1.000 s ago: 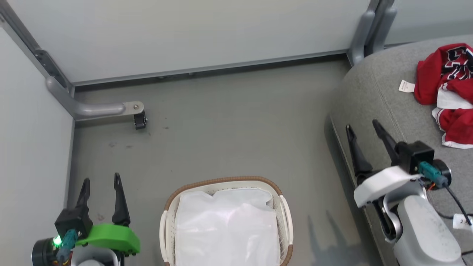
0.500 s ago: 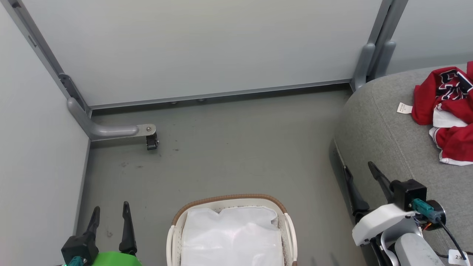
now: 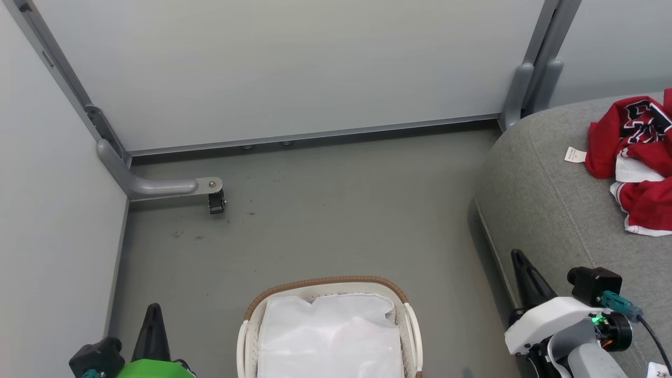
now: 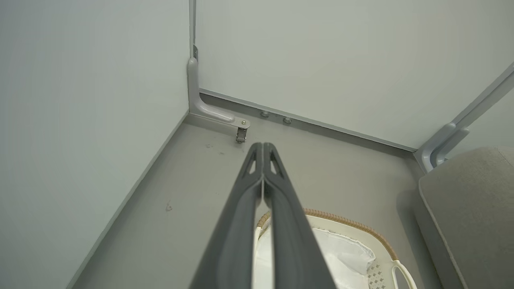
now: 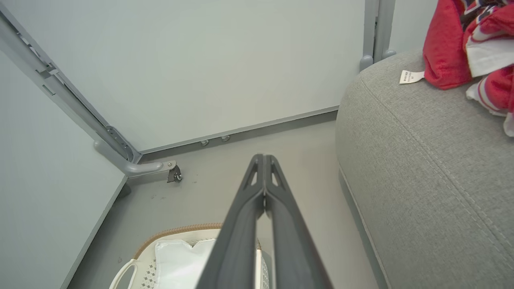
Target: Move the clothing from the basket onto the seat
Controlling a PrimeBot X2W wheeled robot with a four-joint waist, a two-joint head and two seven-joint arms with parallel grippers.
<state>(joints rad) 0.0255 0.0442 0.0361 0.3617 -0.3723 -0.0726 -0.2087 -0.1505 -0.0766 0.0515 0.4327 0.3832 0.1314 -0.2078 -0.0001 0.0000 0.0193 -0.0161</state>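
The clothing (image 3: 638, 157) lies on the seat (image 3: 546, 199) at three o'clock; the basket (image 3: 325, 283) at six holds its liner (image 3: 328, 336). Wrist views show left gripper (image 4: 262, 146) and right gripper (image 5: 264, 158) clenched, empty.

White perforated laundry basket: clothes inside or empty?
Empty where visible: basket holds just white cloth liner; red striped garments lie on grey fabric seat.

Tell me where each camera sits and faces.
Head: up high, facing down at basket, seat, clothing; left gripper and right gripper shut at bottom corners.
Left wrist: on left arm, facing the wall corner along its shut fingers.
Right wrist: on right arm, facing wall and seat along its shut fingers.
Shared: both wrist views catch the basket.
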